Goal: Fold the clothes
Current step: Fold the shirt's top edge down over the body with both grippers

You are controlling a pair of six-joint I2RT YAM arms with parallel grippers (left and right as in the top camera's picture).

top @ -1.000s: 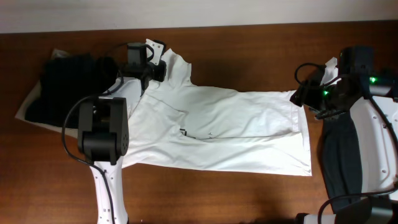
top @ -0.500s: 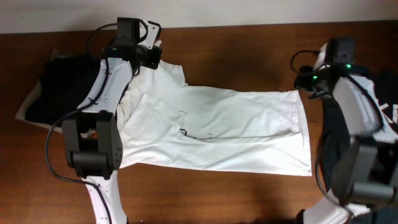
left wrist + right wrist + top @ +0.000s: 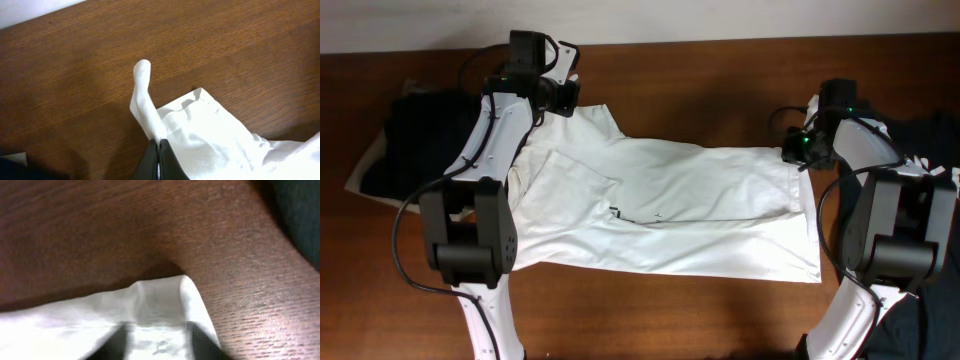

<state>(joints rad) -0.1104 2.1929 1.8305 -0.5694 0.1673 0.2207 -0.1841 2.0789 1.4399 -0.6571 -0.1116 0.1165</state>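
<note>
The left claw (image 3: 159,152) clamps the white T-shirt (image 3: 670,210) collar (image 3: 142,97), upper left; the right claw (image 3: 156,341) stands open astride the hem corner (image 3: 186,287). Lifting one-sided would likely drag and bunch the fabric.

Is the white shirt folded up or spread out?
Mostly spread out. The white shirt lies long and flat across the table, only one flap laid over; the left gripper pinches its edge.

**Wood, wall and one pale sheet**

A dark brown wooden worktop (image 3: 720,90) with fine grain fills most of the view. A whitish wall strip (image 3: 720,20) runs along its far edge. A pale flat sheet (image 3: 358,174) lies near the left side.
</note>
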